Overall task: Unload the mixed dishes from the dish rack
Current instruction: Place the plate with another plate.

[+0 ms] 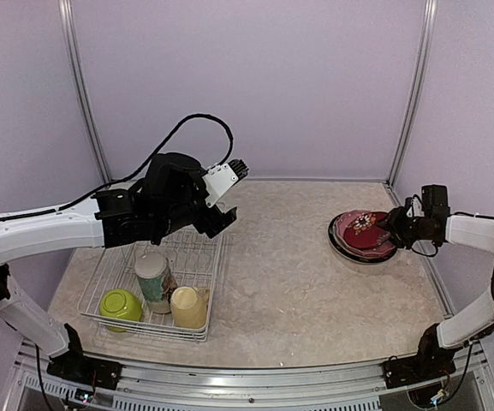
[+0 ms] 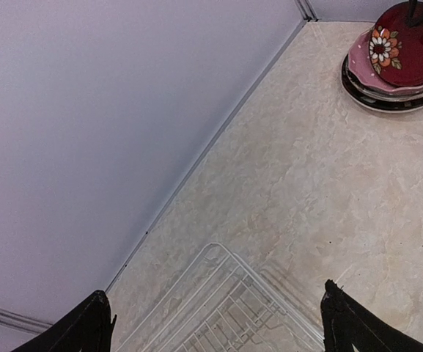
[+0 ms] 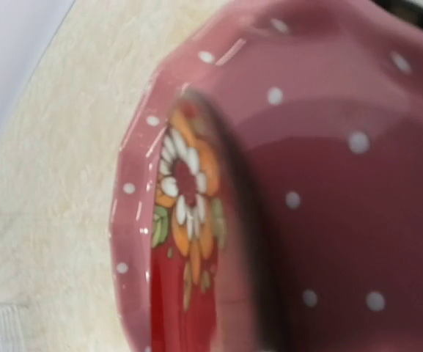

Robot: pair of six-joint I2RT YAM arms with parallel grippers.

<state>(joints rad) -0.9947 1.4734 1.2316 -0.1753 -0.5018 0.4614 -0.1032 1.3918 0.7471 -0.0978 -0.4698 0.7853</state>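
The white wire dish rack (image 1: pixel 96 281) stands at the near left and holds a lime-green bowl (image 1: pixel 120 306), a white floral mug (image 1: pixel 154 278) and a pale yellow mug (image 1: pixel 189 306). My left gripper (image 1: pixel 219 221) hangs open and empty above the rack's far right corner (image 2: pixel 218 247); its fingertips (image 2: pixel 97 308) are wide apart. At the right, a dark red flowered plate (image 1: pixel 368 233) lies tilted on a pink dotted plate (image 1: pixel 342 227) over a dark-rimmed plate (image 1: pixel 358 255). My right gripper (image 1: pixel 392 229) is at the stack's right edge, opening at the dark red plate (image 3: pixel 174 308); its fingers are hidden in the right wrist view.
The plate stack (image 2: pixel 387 104) sits near the right wall and its metal post (image 1: pixel 409 94). The back wall meets the table along a seam (image 2: pixel 218 139). Bare marbled tabletop (image 1: pixel 281 274) lies between the rack and the stack.
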